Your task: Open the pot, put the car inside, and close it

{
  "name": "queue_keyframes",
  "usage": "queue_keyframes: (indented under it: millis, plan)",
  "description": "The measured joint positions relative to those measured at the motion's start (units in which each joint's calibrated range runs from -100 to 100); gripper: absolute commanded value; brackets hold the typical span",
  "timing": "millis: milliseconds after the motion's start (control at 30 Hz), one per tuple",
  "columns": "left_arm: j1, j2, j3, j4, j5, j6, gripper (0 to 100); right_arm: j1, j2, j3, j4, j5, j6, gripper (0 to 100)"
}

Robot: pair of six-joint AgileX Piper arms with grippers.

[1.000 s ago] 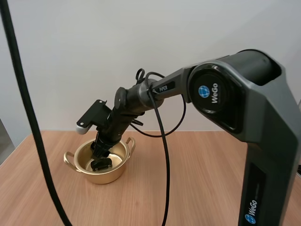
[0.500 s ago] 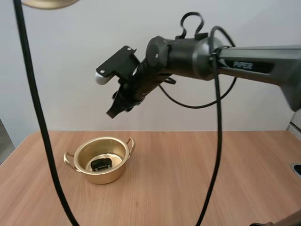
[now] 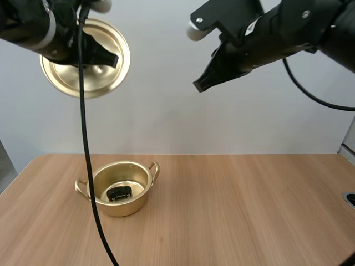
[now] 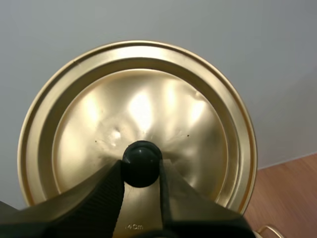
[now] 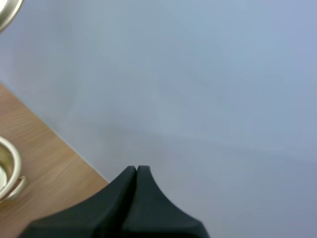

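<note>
A gold pot point(image 3: 136, 206) stands uncovered on the wooden table at the left, with a small black toy car point(image 3: 119, 193) lying on its bottom. High above it my left gripper point(image 3: 108, 59) holds the gold lid point(image 3: 100, 33) tilted on edge; in the left wrist view its fingers point(image 4: 106, 191) pinch the lid's black knob point(image 4: 141, 162) against the lid point(image 4: 198, 124). My right gripper point(image 3: 199, 86) hangs shut and empty high up, right of the pot. In the right wrist view the fingertips of my right gripper point(image 5: 136, 169) lie together as one wedge, with the pot's rim point(image 5: 9, 168) off to one side.
The wooden table point(image 3: 238, 210) stretches bare to the right of the pot. A plain pale wall stands behind it.
My right gripper came out of the pot, rose up and to the right, and shut. The lid in my left gripper has come down into the high view.
</note>
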Motion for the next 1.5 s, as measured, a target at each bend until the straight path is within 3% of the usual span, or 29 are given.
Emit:
queue_keyframes:
  millis: [267, 500, 667, 1000, 1400, 1500]
  plan:
    - [0.00, 7.04, 8.17, -6.27, 1.84, 3.49, 0, -3.15, -4.13, 0.00, -7.32, -1.80, 7.31, 0]
    - [0.00, 11.81, 12.28, -6.19, 6.76, 4.32, 0, -5.48, -4.39, 0.00, -7.64, -13.68, 13.29, 0]
    - [0.00, 15.00, 14.39, -6.19, 7.54, 4.55, 0, -6.16, -4.47, 0.00, -7.64, -18.98, 13.54, 0]
    - [0.00, 23.83, 14.54, -6.19, 14.20, 4.55, 0, -6.16, -4.80, 0.00, -8.03, -18.72, 13.54, 0]
    - [0.00, 31.07, 17.46, -3.25, 13.35, 3.52, 0, -6.16, -4.80, 0.00, -9.21, -18.39, 13.54, 0]
    - [0.00, 31.07, 18.29, -4.15, 12.52, 5.23, 14, -6.16, -4.80, 0.00, -9.21, -18.39, 13.54, 0]
